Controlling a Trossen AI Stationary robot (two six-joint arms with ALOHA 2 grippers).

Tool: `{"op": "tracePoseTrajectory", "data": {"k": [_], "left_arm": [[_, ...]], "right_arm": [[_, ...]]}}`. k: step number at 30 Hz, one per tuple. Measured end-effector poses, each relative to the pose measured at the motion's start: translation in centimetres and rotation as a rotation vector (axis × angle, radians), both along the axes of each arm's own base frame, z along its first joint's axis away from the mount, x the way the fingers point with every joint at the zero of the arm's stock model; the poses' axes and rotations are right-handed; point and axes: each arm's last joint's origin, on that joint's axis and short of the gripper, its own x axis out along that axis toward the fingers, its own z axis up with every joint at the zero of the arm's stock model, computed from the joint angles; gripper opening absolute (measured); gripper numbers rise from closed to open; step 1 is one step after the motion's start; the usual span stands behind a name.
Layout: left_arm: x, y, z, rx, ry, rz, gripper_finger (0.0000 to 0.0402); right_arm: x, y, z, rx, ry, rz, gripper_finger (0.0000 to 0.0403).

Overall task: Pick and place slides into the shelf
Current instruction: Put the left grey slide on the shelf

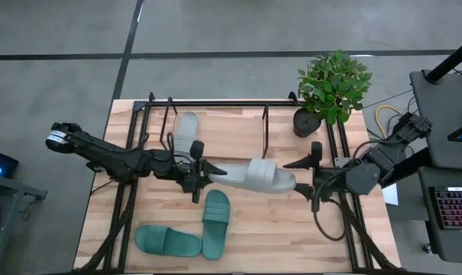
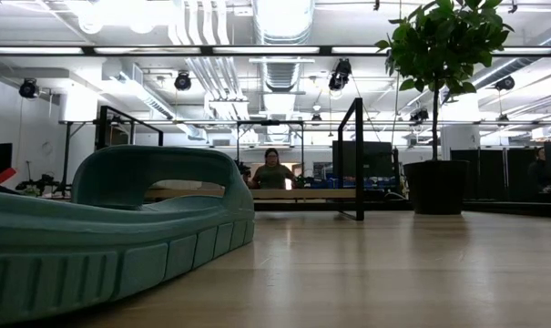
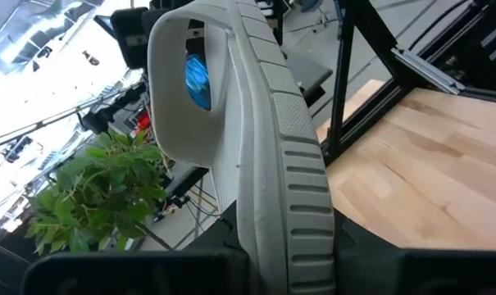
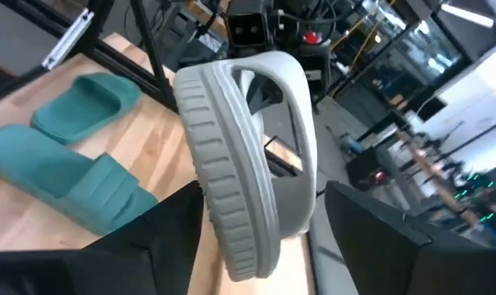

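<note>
A light grey slide (image 1: 257, 176) hangs in the air over the table's middle, turned on its side, between my two grippers. My left gripper (image 1: 198, 173) (image 3: 284, 274) is shut on its left end. My right gripper (image 1: 316, 177) (image 4: 264, 246) is open, with a finger on each side of the right end (image 4: 248, 238). The second grey slide (image 1: 186, 130) lies sole down on the shelf (image 1: 215, 103) at the far edge. Two teal slides (image 1: 215, 221) (image 1: 167, 241) lie sole down on the tabletop near the front; one fills the low view's left (image 2: 120, 228). My left gripper pinches the grey slide's left end (image 3: 293, 246), one finger on the sole and one on the footbed side. The fingers come level from the table's left, along the slide. The slide is lifted clear and sticks out toward the right, sole facing the near edge and strap (image 3: 170, 82) facing far. My right gripper's fingers (image 4: 178, 238) flank the slide's right end from the table's right. I cannot tell whether they touch it.
A potted plant (image 1: 331, 84) (image 2: 439, 91) stands at the far right corner beside the shelf's right posts (image 2: 357, 155). Black frame tubing runs down both table sides (image 1: 124, 206) (image 1: 353, 221). Bare wood lies at front right (image 1: 292, 237). A person (image 2: 273, 171) sits far behind the table.
</note>
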Motion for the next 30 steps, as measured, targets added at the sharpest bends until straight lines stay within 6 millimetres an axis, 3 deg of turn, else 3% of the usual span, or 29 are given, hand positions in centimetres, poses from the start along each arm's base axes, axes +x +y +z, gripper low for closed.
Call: {"op": "tracePoseTrajectory", "data": {"k": [12, 18, 25, 30], "left_arm": [[-0.1, 0.1, 0.1, 0.009, -0.004, 0.021, 0.0032], [0.0, 0.1, 0.0, 0.010, 0.001, 0.022, 0.0032], [-0.1, 0.1, -0.1, 0.012, 0.010, 0.019, 0.0032], [0.0, 0.1, -0.2, 0.013, 0.013, 0.025, 0.0032]], "right_arm": [[0.2, 0.0, -0.1, 0.044, 0.011, 0.046, 0.0202], [0.8, 0.8, -1.0, -0.015, 0.071, 0.160, 0.0143], [2.0, 1.7, -2.3, -0.141, 0.131, 0.184, 0.0036], [2.6, 2.0, -3.0, -0.215, 0.151, 0.143, 0.0027]]}}
